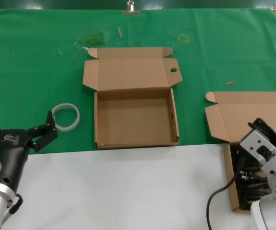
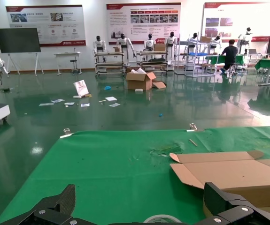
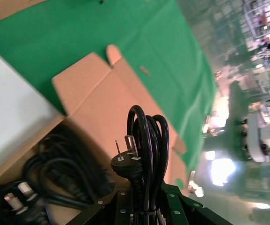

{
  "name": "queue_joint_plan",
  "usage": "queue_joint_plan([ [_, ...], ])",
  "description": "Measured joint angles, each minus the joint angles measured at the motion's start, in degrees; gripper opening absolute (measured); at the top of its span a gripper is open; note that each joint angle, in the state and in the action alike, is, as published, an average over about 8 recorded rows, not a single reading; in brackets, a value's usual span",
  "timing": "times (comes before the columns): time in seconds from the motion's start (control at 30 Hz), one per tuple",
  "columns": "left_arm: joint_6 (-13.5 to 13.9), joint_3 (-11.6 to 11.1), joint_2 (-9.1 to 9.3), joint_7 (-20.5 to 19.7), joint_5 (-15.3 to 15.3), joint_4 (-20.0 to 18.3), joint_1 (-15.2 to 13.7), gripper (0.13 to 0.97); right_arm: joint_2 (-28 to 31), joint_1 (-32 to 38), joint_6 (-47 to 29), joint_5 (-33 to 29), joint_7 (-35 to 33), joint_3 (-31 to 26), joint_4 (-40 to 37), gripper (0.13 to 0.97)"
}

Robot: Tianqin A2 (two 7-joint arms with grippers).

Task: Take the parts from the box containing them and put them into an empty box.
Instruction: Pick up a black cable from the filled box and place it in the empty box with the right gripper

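Green cloth covers the far part of the counter [image 1: 42,57] and a bare white strip runs along its near edge; beyond it the left wrist view shows a glossy hall floor with display boards and racks.

Much of the right side is hidden. The box containing the parts [image 1: 246,115] sits at the right edge of the head view, partly cut off by the frame, and the right arm covers most of its tray. Only its raised lid with a rounded ear flap and a dark tangle of parts [image 1: 246,179] beside the arm show. How many cords lie inside cannot be made out. The right tool [image 3: 146,201] appears only at the rim of its wrist view; its jaws are closed around one coiled black cord [image 3: 146,140], whose plug with bare pins stands up above the cords left in the tray.

The empty box [image 1: 135,120] lies in the middle, lid folded back onto the cloth, side flap with a round hole toward the right, its front wall meeting the white strip. Green cloth is open on both sides of it, and it stands well apart from the box of parts.

A white tape ring [image 1: 66,116] lies left of the empty box. The left tool [image 1: 20,129] hangs near the ring at the left edge, fingers spread wide, gripping nothing
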Motion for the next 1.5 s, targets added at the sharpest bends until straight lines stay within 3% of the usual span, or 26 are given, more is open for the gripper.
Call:
queue_joint_plan([
  [0.27, 0.0, 0.0, 0.0, 0.0, 0.0, 0.0, 0.0, 0.966, 0.0, 5.13, 0.06, -2.2, -0.73, -6.35, 1.19, 0.228],
  [0.57, 0.0, 0.0, 0.0, 0.0, 0.0, 0.0, 0.0, 0.966, 0.0, 14.01, -7.55, -2.68, 3.43, -15.81, -11.63, 0.228],
  [0.83, 0.0, 0.0, 0.0, 0.0, 0.0, 0.0, 0.0, 0.966, 0.07, 19.94, -14.39, 0.73, 7.78, -23.77, -22.23, 0.228],
  [1.13, 0.0, 0.0, 0.0, 0.0, 0.0, 0.0, 0.0, 0.966, 0.16, 25.02, -21.96, 3.64, 15.11, -32.25, -30.08, 0.228],
  [1.5, 0.0, 0.0, 0.0, 0.0, 0.0, 0.0, 0.0, 0.966, 0.22, 29.01, -25.67, 4.0, 27.13, -40.27, -33.07, 0.228],
])
